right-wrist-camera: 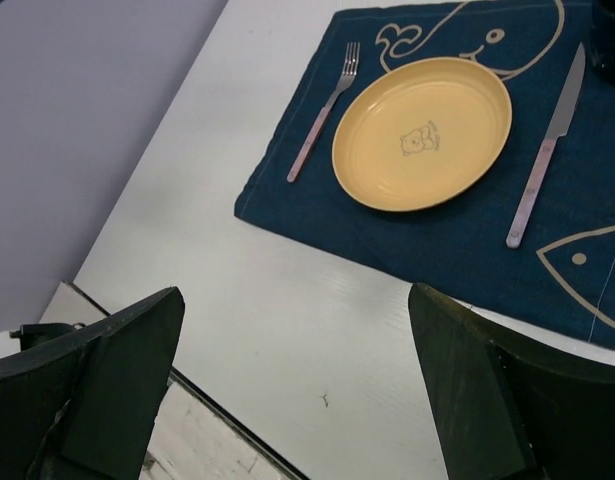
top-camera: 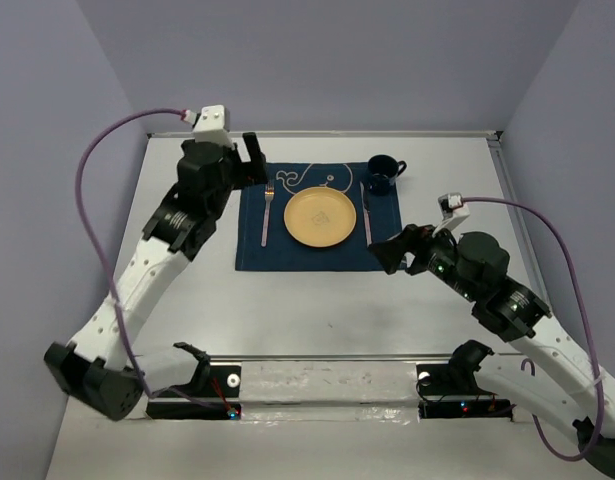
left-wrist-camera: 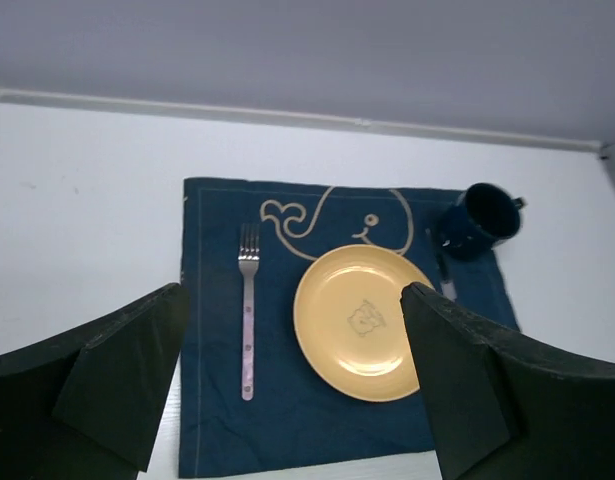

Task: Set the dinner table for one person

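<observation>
Quick read from left to right. Your left gripper (left-wrist-camera: 292,295) hangs over the mat's 10 o'clock corner with its claw spread wide and nothing in it. The dinner table (top-camera: 317,310) is the big white top under everything, and the blue whale placemat (top-camera: 251,250) lies on it toward the 12 o'clock side, roughly centred between the arms.

On the mat, taking the yellow plate (top-camera: 320,217) as the middle of the dial:
- fork (top-camera: 266,212) at 9 o'clock, just beside the plate, tines pointing to 12
- knife (top-camera: 367,212) at 3 o'clock, also lying straight up and down the mat
- dark blue mug (top-camera: 380,175) at about 1 o'clock, on the mat's far corner right by the knife's far end

Your right gripper (right-wrist-camera: 295,292) sits over the mat's 4 o'clock corner, claw wide apart too, holding nothing.

So how far along? I'd call it pretty much done — plate, fork, knife and mug are all placed and look tidy. I don't see any loose pieces waiting elsewhere on the table. What's left, I reckon, is just pulling both arms back toward 6 o'clock without clipping the mug or nudging the mat.
</observation>
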`<state>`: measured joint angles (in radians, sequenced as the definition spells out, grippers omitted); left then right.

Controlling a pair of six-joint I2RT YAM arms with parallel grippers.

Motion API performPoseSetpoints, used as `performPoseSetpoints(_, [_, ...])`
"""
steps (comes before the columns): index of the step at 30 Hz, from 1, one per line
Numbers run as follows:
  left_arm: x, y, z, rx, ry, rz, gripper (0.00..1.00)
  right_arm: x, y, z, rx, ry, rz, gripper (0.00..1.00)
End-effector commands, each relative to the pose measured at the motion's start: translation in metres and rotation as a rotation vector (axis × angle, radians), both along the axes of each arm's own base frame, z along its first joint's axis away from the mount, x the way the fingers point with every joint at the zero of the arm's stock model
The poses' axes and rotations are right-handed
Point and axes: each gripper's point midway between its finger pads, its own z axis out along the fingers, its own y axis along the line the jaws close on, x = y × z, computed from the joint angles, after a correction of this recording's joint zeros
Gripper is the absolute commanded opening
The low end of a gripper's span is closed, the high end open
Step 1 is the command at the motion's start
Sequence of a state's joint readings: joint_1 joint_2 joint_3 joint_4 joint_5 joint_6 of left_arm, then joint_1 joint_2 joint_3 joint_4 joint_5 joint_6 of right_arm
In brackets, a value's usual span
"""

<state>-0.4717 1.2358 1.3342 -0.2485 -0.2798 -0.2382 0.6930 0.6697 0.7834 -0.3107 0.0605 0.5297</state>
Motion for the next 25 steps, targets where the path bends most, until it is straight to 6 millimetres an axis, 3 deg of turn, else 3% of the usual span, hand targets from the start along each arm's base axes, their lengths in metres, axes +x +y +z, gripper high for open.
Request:
performPoseSetpoints(1, [-0.033,-0.006,0.023,-0.111,-0.146,-0.106,0.99,-0.002,-0.015,0.043,0.021,-0.114,-0.039,1.00])
performPoseSetpoints(3, [-0.055,0.003,0.031,-0.144,-0.220,-0.123,0.99,-0.004,-0.021,0.058,0.040,-0.148,-0.056,1.00])
performPoseSetpoints(4, [-0.071,0.010,0.045,-0.163,-0.274,-0.131,0.99,-0.007,-0.026,0.066,0.054,-0.169,-0.066,1.00])
performPoseSetpoints(5, [-0.077,0.011,0.036,-0.160,-0.271,-0.142,0.99,-0.008,-0.030,0.072,0.055,-0.188,-0.080,1.00])
performPoseSetpoints(10, [-0.117,0.038,0.038,-0.188,-0.361,-0.111,0.99,-0.029,-0.061,0.115,0.120,-0.318,-0.137,1.00])
performPoseSetpoints(13, [-0.138,0.053,0.043,-0.213,-0.424,-0.093,0.99,-0.036,-0.088,0.125,0.152,-0.367,-0.230,1.00])
performPoseSetpoints(18, [-0.155,0.067,0.039,-0.210,-0.466,-0.068,0.99,-0.027,-0.112,0.109,0.164,-0.355,-0.377,1.00])
performPoseSetpoints(25, [-0.159,0.068,0.034,-0.207,-0.486,-0.076,0.99,-0.002,-0.094,0.088,0.112,-0.306,-0.384,1.00])
